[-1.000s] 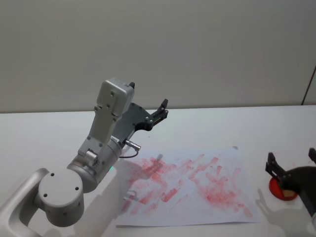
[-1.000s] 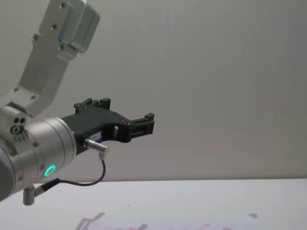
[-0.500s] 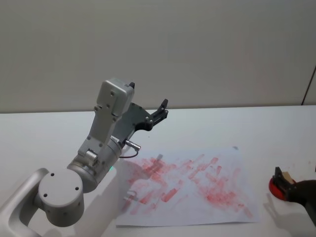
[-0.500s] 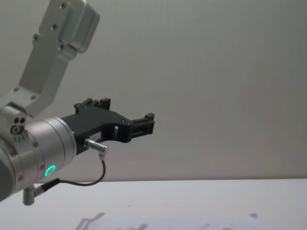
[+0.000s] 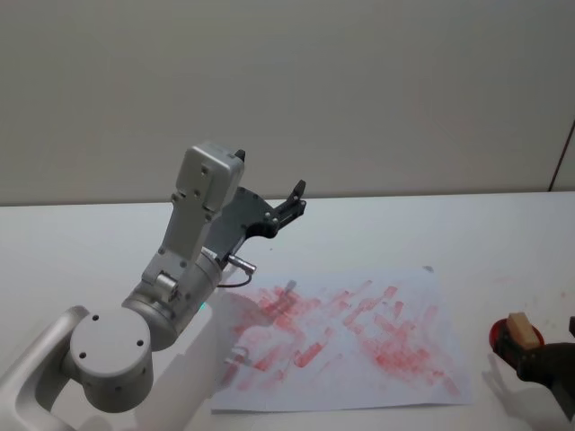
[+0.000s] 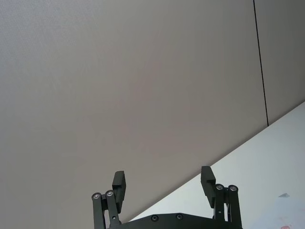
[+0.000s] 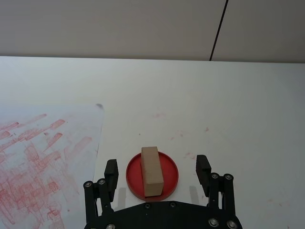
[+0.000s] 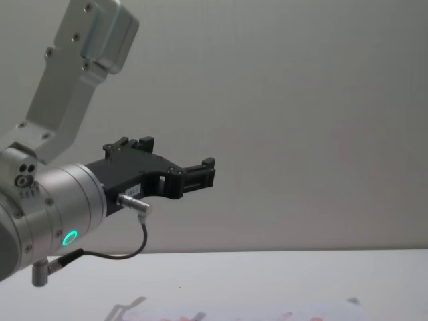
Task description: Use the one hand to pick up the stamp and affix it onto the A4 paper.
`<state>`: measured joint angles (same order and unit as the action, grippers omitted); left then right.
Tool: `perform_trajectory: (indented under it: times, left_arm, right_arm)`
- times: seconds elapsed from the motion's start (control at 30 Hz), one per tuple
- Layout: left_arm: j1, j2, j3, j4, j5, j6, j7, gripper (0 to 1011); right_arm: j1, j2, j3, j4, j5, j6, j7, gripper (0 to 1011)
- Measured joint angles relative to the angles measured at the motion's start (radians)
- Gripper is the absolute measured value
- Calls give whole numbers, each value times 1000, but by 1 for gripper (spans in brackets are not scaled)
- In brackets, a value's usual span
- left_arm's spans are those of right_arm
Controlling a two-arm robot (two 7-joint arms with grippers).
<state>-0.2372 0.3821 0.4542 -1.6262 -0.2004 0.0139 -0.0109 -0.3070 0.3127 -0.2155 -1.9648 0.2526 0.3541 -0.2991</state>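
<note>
Squarely ahead of the empty, wide-open right claw [image 7: 157, 166], the stamp [image 7: 151, 170] lay on its red pad [image 7: 170, 172] near the surface's [image 7: 238, 119] right edge, long axis running between the jaws; the open left claw [image 6: 162, 177] hung far off.

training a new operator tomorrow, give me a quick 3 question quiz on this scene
1. True or false: the right gripper is shut on the stamp.
2. Beside the A4 paper, the stamp stands on: A) a blue tray B) a red ink pad C) bare table.
3. Fill in: the left gripper, raised, has its jaws ____.
Key: 1 false, it is open; 2 B; 3 open.
</note>
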Motion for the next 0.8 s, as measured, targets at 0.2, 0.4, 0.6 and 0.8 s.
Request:
perform_trajectory:
  times: [0.2,0.4,0.6,0.8]
  left_arm:
    - [0,0,0,0,0,0,0,1001]
    - [0,0,0,0,0,0,0,1001]
    - [0,0,0,0,0,0,0,1001]
    - [0,0,0,0,0,0,0,1001]
  right_arm:
    - [7,-10,6,12,3,24,8,1001]
    - [16,-19,12,24,3,43,16,1001]
    - [29,-28,18,41,-1,58,30,1001]
    - [43,-37,22,59,-6,70,45,1001]
